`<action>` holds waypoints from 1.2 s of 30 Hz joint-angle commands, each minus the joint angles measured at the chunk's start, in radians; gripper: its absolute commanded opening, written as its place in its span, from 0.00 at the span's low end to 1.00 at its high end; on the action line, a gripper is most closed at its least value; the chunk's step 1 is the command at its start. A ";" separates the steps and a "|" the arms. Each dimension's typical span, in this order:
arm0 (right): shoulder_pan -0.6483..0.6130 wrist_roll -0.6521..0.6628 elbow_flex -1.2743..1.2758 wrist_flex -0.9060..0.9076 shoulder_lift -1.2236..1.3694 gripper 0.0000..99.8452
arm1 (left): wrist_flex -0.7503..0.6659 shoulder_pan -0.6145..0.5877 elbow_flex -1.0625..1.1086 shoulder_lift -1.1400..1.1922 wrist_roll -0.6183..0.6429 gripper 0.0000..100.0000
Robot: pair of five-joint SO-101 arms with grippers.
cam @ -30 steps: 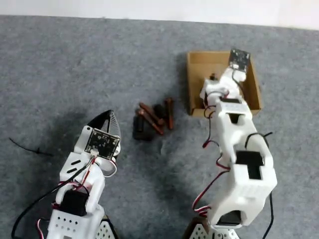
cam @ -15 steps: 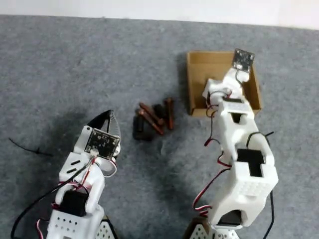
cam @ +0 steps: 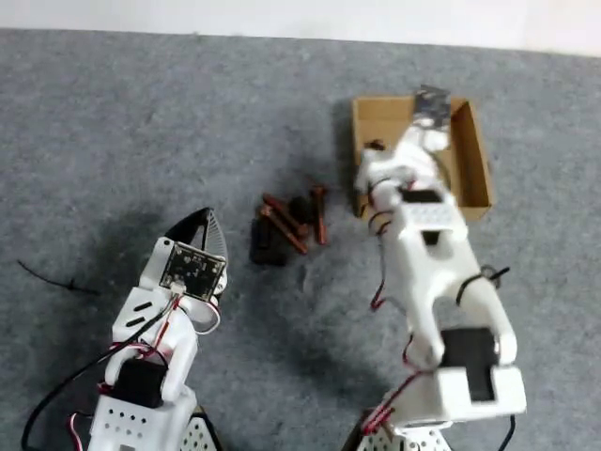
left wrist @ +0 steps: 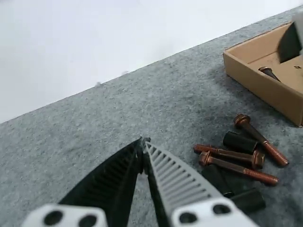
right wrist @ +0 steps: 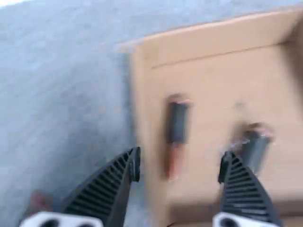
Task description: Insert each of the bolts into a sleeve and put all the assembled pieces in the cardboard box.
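Observation:
Three copper bolts [cam: 293, 221] and several black sleeves [cam: 267, 246] lie in a loose pile on the grey carpet, left of the cardboard box [cam: 364, 160]. The left wrist view shows the bolts [left wrist: 235, 162], a sleeve [left wrist: 239, 142] and the box [left wrist: 265, 87] beyond my left gripper [left wrist: 143, 142], which is shut and holds nothing. My right gripper [right wrist: 181, 163] hangs open above the box's left wall [right wrist: 138, 94]. Two assembled pieces [right wrist: 177, 125] [right wrist: 253, 142] lie on the box floor below it.
A thin black cable tie [cam: 52, 279] lies on the carpet at the far left. Grey carpet [cam: 188, 122] stretches behind and left of the pile. The right arm's white body [cam: 427, 244] covers the box's front edge.
The right arm has shifted slightly left over the box, toward its left wall. The left arm and the pile have not moved.

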 commanded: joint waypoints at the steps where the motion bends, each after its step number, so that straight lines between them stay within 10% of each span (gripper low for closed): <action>1: -0.111 0.089 0.061 0.004 -0.131 0.24 | -0.008 -0.013 0.021 -0.004 0.006 0.01; 13: -0.374 0.264 0.157 0.007 -0.157 0.24 | -0.008 -0.016 0.021 -0.005 0.008 0.01; 29: -0.536 -0.060 0.120 0.010 -0.038 0.24 | -0.011 -0.071 0.021 -0.008 0.058 0.01; 36: -0.527 -0.066 -0.220 0.325 0.193 0.24 | -0.025 -0.074 0.021 -0.005 0.058 0.01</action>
